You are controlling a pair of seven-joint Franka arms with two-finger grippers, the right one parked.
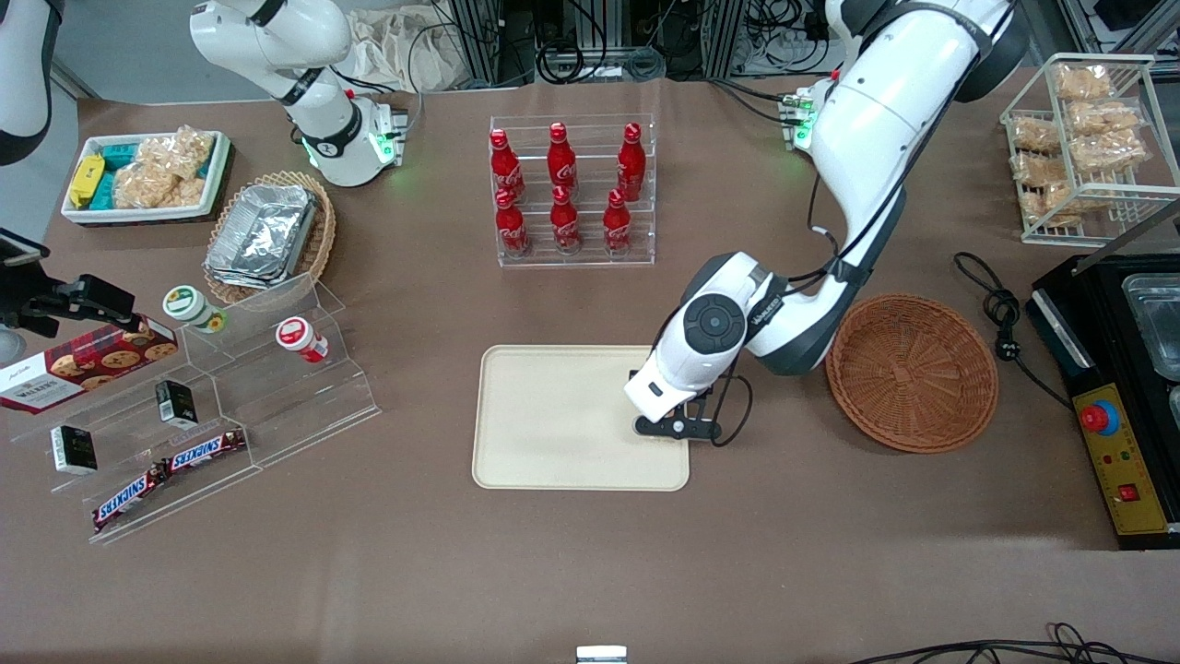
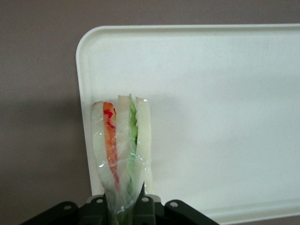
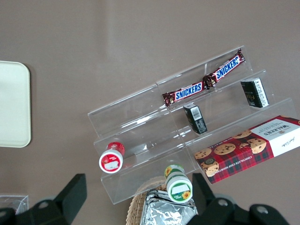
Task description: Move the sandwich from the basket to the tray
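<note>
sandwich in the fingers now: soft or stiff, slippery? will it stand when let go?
Probably soft: the sandwich is layered bread and filling, so the gripper, shut on its end above the tray, may squash it. Likely slippery, since glossy clear wrap covers it. It looks narrow and tall, so once released it will probably tip onto a flat face.

A brown-covered table [image 1: 590,572] is taking up nearly the whole front view. Aluminium frame posts [image 1: 479,37] are standing along its edge farthest from the camera, with black cables [image 1: 590,55] hanging among them and crumpled cloth [image 1: 406,46] lying beside them. A strip of grey floor [image 1: 111,55] is showing toward the parked arm's end. Light is falling evenly (shadows soft throughout).
</note>
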